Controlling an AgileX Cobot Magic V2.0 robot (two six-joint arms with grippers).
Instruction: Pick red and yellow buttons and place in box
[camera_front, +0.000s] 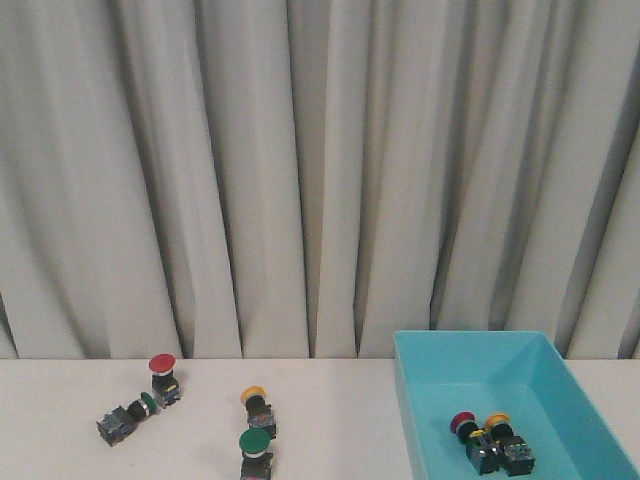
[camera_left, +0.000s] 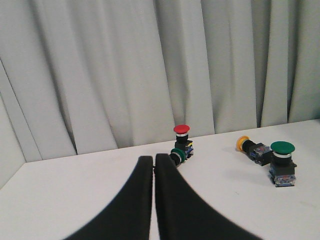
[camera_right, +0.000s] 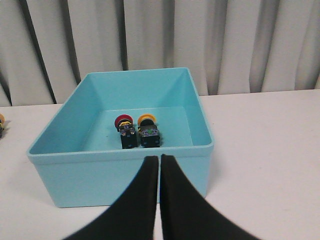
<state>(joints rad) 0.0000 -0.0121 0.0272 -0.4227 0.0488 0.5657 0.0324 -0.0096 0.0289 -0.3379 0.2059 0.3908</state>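
Left wrist view: left gripper (camera_left: 153, 161) pressed together, empty; red button (camera_left: 182, 137) judged light, rigid, best pinched across its blocky body.

The box (camera_front: 420, 400) is coloured turquoise-blue. Caps are coloured as follows: red button (camera_front: 162, 364), yellow button (camera_front: 253, 396), green button (camera_front: 255, 443) (bodies black and grey). A plain white surface (camera_front: 330, 420) and a pale grey, unpatterned curtain (camera_front: 320, 170) are shown.

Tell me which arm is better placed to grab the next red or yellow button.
Left, probably. Its gripper faces the red button and yellow button on the table; the right gripper faces the box.
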